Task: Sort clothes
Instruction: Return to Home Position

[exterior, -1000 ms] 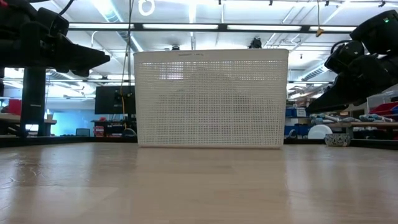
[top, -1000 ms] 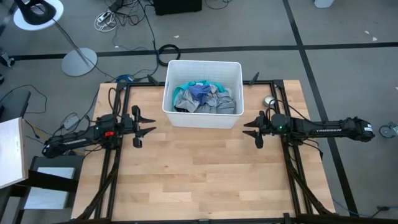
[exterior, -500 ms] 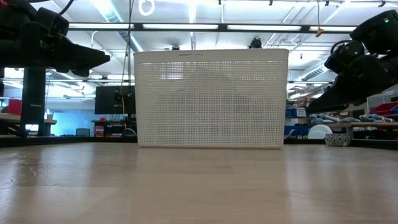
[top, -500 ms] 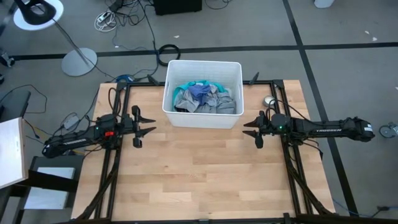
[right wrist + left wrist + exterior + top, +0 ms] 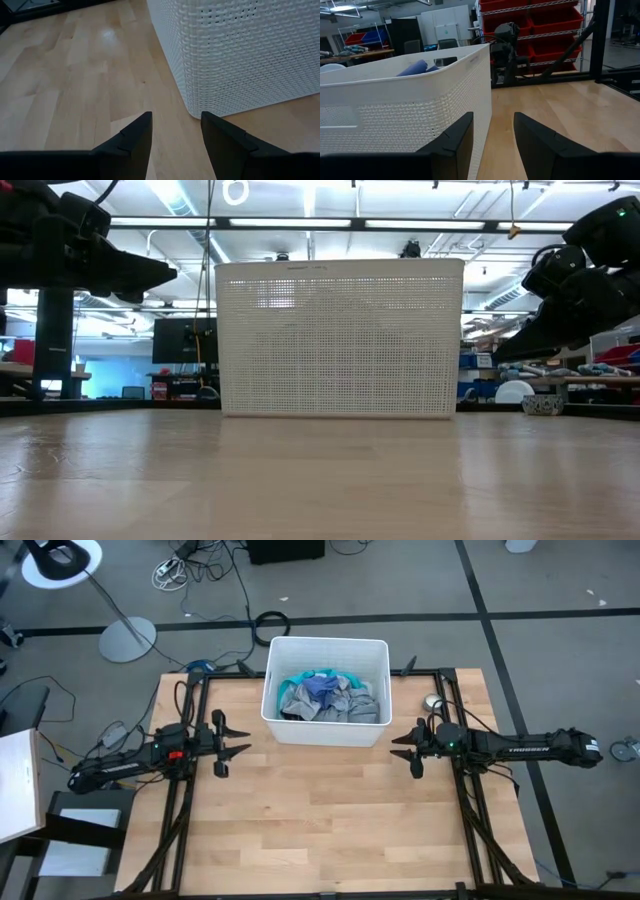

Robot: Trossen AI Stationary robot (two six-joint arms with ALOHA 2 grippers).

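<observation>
The clothes (image 5: 328, 698), a heap of grey, turquoise and blue pieces, lie inside the white plastic bin (image 5: 284, 730) at the table's far middle. A blue piece (image 5: 415, 68) peeks over the bin's rim in the left wrist view. My left gripper (image 5: 243, 739) stands open at the table's left, pointing level toward the bin's near left corner. My right gripper (image 5: 397, 747) stands open at the table's right, tipped slightly down, near the bin's near right corner (image 5: 192, 111). Neither touches anything.
The bin's mesh wall (image 5: 340, 340) fills the middle of the low view. Bare wooden tabletop (image 5: 320, 820) stretches from the bin to the near edge. A small round object (image 5: 434, 702) sits at the table's far right. Dark frame rails (image 5: 480, 830) run along both sides.
</observation>
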